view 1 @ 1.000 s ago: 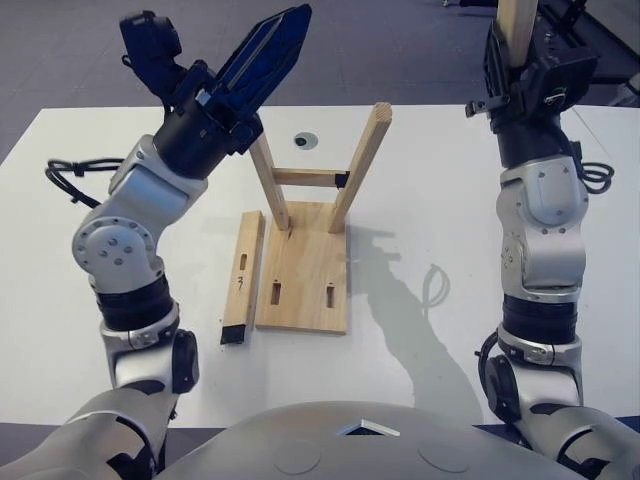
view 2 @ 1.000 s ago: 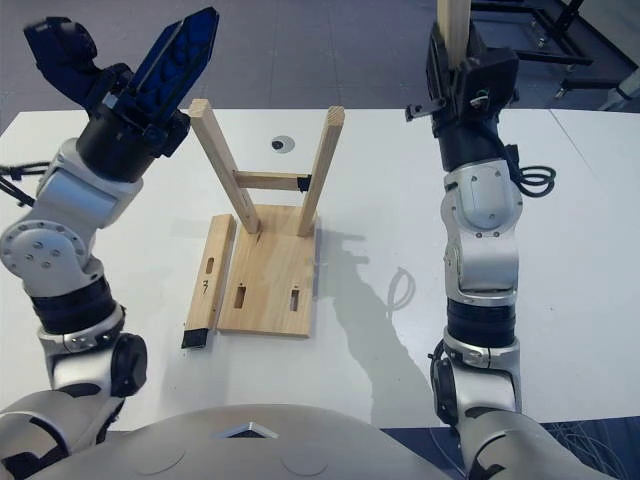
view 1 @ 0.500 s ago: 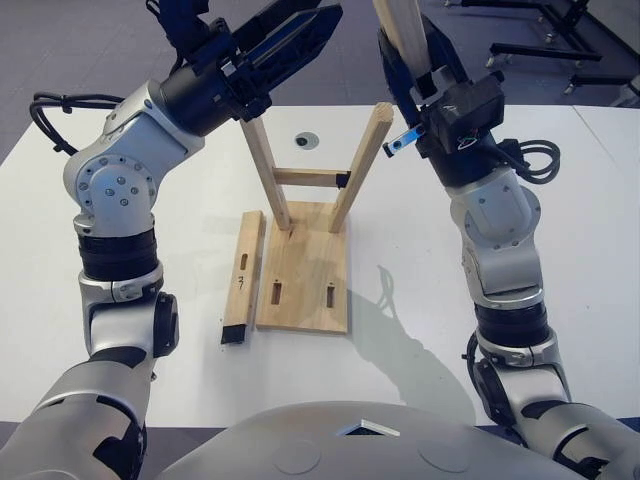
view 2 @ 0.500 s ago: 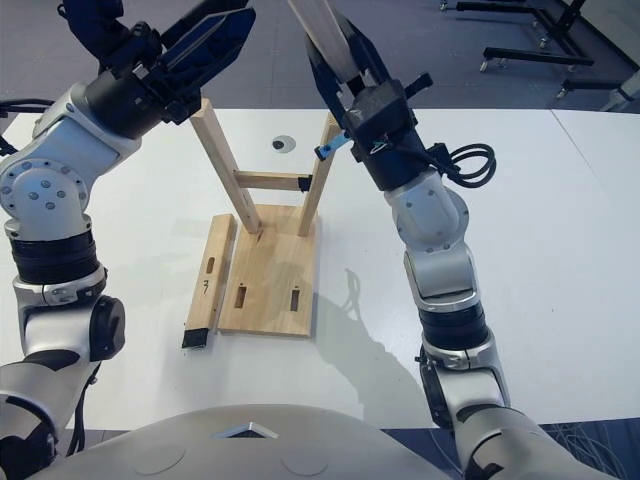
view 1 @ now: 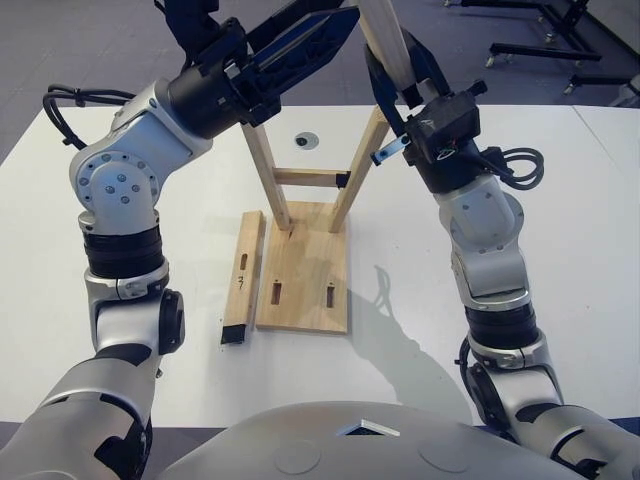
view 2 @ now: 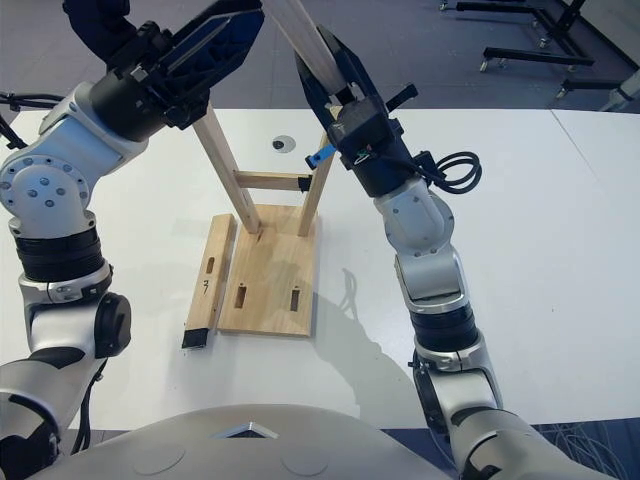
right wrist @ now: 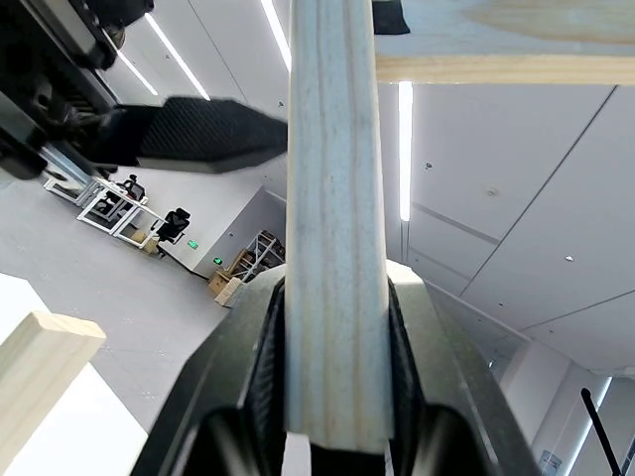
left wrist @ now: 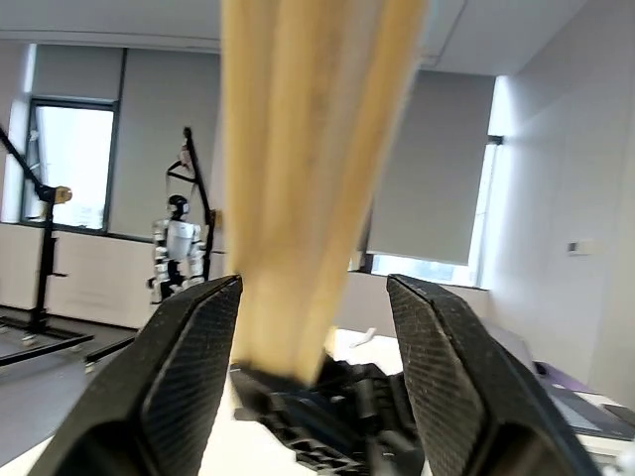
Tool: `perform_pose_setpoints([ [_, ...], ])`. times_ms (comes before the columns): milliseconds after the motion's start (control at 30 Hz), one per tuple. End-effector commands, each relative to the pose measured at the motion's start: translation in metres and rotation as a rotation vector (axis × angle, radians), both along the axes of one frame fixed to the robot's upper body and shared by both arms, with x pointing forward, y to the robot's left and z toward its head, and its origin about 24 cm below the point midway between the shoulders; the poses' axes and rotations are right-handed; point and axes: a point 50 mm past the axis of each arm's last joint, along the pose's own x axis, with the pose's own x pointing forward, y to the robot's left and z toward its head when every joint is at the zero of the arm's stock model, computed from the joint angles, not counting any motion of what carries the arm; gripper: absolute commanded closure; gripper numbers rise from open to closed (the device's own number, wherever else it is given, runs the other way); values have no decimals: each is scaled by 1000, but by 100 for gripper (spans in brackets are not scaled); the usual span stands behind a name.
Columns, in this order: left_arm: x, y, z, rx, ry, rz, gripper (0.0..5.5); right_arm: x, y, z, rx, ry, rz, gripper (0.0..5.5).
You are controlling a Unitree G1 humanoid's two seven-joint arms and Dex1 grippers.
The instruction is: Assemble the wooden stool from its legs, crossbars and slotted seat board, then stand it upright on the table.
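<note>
Wooden leg [view 1: 385, 40], top cut off, blurred in left wrist view

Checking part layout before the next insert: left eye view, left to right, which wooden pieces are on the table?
loose slotted bar → left upright leg → crossbar → right upright leg. Seat board spans under the legs, so left out.

White bench [view 1: 560, 300] with a round hole [view 1: 306, 141] beneath the left claw [view 1: 340, 10]; black floor stands [view 2: 530, 53] beyond the right claw [view 1: 402, 70].
</note>
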Motion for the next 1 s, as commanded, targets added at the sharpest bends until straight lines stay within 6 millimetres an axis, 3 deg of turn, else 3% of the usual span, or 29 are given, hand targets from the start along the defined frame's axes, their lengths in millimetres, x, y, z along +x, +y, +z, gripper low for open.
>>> perform_pose_setpoints([
  [33, 4, -3, 4, 15, -26, 27, 215, -2, 0, -1, 2, -7, -1, 447],
  [200, 1, -2, 5, -17, -24, -1, 134, -1, 1, -2, -12, -11, 0, 447],
  [433, -5, 9, 25, -155, -63, -95, 21, 0, 2, -8, -32, -10, 0, 447],
  [800, 4, 13, 28, -146, -54, -37, 49, 0, 3, -9, -23, -16, -1, 447],
  [1000, 7, 11, 26, -139, -40, -27, 140, -1, 5, -9, -43, -30, 4, 447],
])
